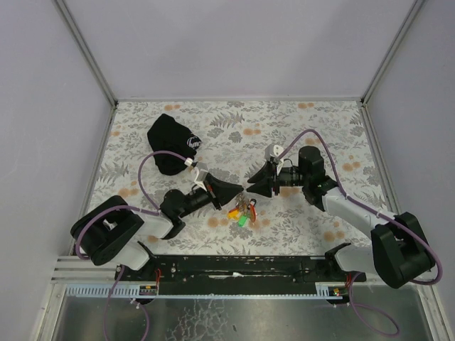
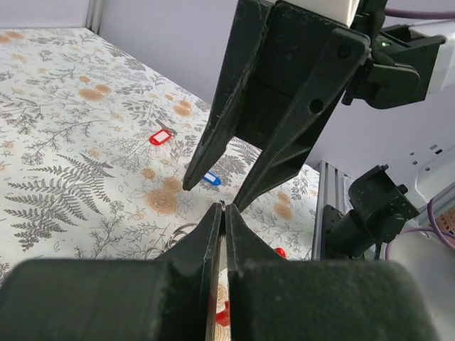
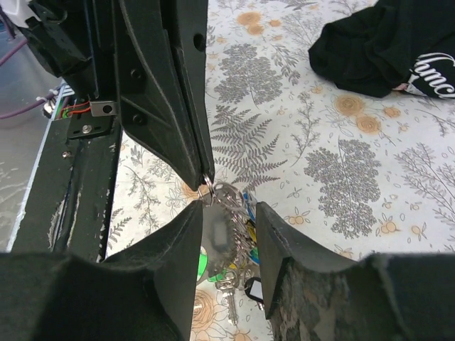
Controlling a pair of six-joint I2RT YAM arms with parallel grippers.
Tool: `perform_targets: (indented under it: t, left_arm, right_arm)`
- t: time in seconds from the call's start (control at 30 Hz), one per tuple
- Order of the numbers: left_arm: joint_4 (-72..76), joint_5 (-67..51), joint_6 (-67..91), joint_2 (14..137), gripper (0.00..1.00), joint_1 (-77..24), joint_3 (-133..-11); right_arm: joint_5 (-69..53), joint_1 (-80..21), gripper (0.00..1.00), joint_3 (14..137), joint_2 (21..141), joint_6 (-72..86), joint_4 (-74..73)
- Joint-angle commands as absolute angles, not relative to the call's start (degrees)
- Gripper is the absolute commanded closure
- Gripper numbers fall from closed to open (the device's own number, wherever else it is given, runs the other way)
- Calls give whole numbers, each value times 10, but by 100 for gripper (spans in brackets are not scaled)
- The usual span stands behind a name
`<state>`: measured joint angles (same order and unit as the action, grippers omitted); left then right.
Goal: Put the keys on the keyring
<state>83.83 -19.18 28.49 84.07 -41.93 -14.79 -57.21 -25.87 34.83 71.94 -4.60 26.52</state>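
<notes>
From above, I have the left gripper (image 1: 239,189) and right gripper (image 1: 252,187) nose to nose over the flowered table (image 1: 320,128). The keys (image 1: 243,211), a bunch with yellow, green and red tags, sit just below the meeting tips. A black pouch (image 1: 174,142) with a white logo lies well apart, far left.

In the left wrist view, my left fingers are pressed together with a sliver of thin metal at their tips. The right jaws are spread and point down at them. A red tag (image 2: 161,137) and a blue tag (image 2: 211,179) lie loose on the table beyond.

In the right wrist view, my right fingers stand apart, gripping nothing, with the bunch between them. The left tips pinch the keyring (image 3: 210,186), and keys hang from it.
</notes>
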Motion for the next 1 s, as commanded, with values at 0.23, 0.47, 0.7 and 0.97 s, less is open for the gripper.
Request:
perform_targets:
  t: [0.23,0.47,0.7,0.97]
  left_arm:
    - [908,-213,291,851,100,-415,-164]
    - [910,-221,295,851,100,-415,-165]
    - [910,-226,298,848,100,-415,-166]
    - [914,-227,305,847,100,-415,-169]
  right_arm:
    - [-655,-258,61,387,750,-47,316]
    - [-673,-258,74,398,769,-41,313]
    - [-687,-258,78,402,777,-36,310]
    - [-697,-258,80,406,786,-35,306]
